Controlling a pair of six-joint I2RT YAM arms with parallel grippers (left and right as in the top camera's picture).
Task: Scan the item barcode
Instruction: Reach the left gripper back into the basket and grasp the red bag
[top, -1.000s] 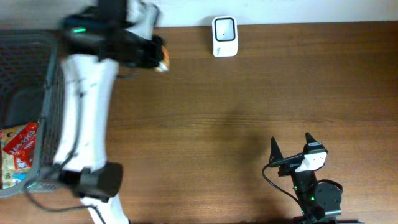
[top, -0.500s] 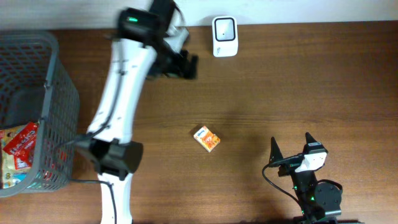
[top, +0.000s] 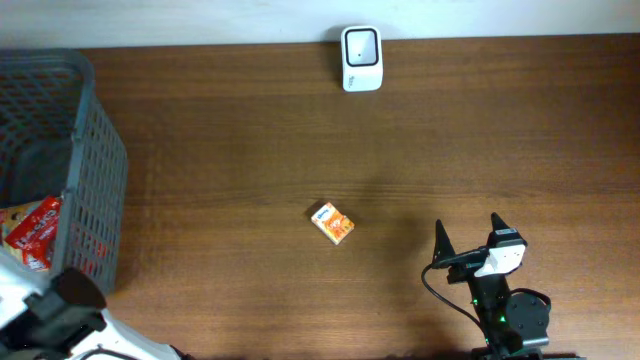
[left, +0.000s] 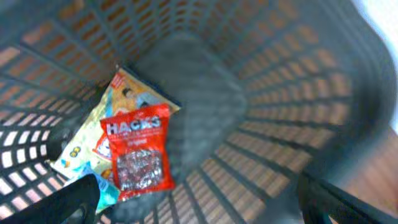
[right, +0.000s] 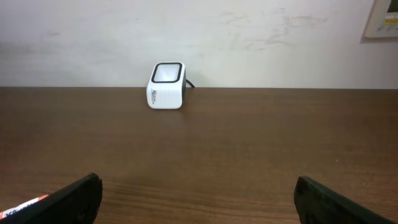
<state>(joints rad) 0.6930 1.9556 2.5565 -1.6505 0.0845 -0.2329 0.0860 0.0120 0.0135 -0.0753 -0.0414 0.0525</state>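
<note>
Clearly, red bag (left: 138, 155) reading HACKS, lying in grey basket (left: 298, 93)

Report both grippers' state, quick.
Left gripper: open, holding nothing, pointed into the grey plastic basket.
Right gripper: open, holding nothing.

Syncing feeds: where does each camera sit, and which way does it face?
Overhead: above the table, looking down at scanner, orange box, basket; left arm, right gripper at bottom edge.
Left wrist: over the basket, looking in at a Hacks bag; left gripper open.
Right wrist: low, facing the scanner; own fingers show.
Shared: scanner, overhead and right wrist.
</note>
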